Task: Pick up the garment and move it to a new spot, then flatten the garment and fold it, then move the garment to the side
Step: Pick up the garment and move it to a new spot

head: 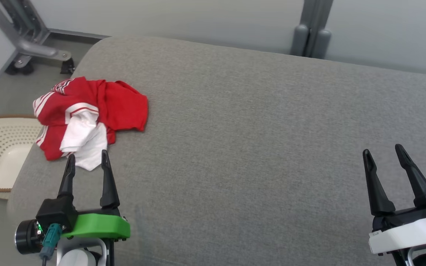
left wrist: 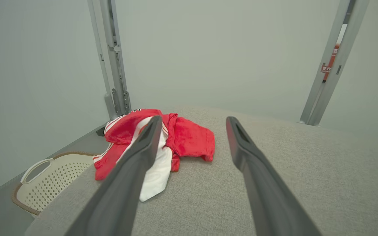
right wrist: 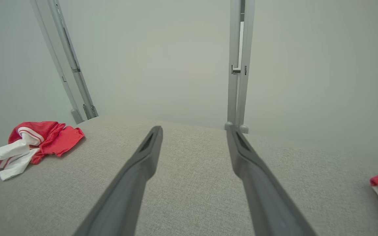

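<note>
Crumpled red-and-white garment (head: pixel 91 114) sits at the left end of the grey fabric-covered surface (head: pixel 253 147), just past my left gripper (head: pixel 88 155), fingers spread, empty. I'd go down into the thick red bunch, not the loose white flap. Right gripper (head: pixel 382 149) is well apart, also spread and empty.

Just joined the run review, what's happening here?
Nothing is held. The red and white garment lies crumpled at the left end of the grey cushioned surface. The left gripper is open, fingertips close by the garment's white edge. The right gripper is open over bare surface at the right. Pickup not yet done.
</note>
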Tool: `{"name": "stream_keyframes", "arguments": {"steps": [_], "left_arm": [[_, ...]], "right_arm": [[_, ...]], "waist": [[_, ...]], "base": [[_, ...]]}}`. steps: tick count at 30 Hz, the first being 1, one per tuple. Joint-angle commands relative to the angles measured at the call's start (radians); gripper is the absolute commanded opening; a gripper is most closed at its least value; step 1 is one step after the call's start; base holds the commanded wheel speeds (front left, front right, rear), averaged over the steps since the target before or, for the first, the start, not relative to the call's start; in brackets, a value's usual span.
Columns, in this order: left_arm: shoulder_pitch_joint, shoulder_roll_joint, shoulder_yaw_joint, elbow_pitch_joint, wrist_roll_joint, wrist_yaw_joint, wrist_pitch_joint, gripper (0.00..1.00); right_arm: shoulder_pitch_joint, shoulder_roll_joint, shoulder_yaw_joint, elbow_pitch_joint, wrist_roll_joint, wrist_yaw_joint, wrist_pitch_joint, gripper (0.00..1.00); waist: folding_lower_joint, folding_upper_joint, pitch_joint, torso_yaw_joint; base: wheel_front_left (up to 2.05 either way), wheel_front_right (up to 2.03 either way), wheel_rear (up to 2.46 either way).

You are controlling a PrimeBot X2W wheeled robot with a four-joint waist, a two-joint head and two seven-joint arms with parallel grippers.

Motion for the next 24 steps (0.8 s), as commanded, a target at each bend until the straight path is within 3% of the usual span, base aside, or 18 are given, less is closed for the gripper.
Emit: {"name": "stream_keyframes", "arguments": {"steps": [1,8,14,18,24], "left_arm": [[0.010,-0.004,0.007,-0.006,0.009,-0.004,-0.003,1.00],[-0.006,-0.022,0.046,-0.006,0.013,-0.018,-0.003,1.00],[-0.158,-0.038,0.072,0.080,-0.014,-0.054,-0.002,1.00],[-0.310,-0.052,0.090,0.234,-0.054,-0.085,-0.002,1.00],[-0.539,-0.032,0.110,0.600,-0.096,-0.156,-0.002,1.00]], "right_arm": [[-0.001,-0.004,-0.002,-0.007,-0.010,-0.001,0.004,1.00],[-0.016,-0.015,-0.003,-0.032,-0.010,-0.001,0.025,1.00],[-0.063,-0.058,-0.014,-0.104,-0.015,-0.001,0.073,1.00],[-0.099,-0.090,-0.025,-0.152,-0.014,-0.001,0.107,1.00],[-0.144,-0.120,-0.043,-0.180,-0.001,-0.001,0.121,1.00]], "waist": [[0.0000,0.0000,0.005,0.074],[0.0000,0.0000,0.040,0.093],[0.0000,0.0000,0.186,0.070],[0.0000,0.0000,0.302,0.044],[0.0000,0.0000,0.422,0.004]], "base": [[0.00,0.00,0.00],[0.00,0.00,0.00],[0.00,0.00,0.00],[0.00,0.00,0.00],[0.00,0.00,0.00]]}}
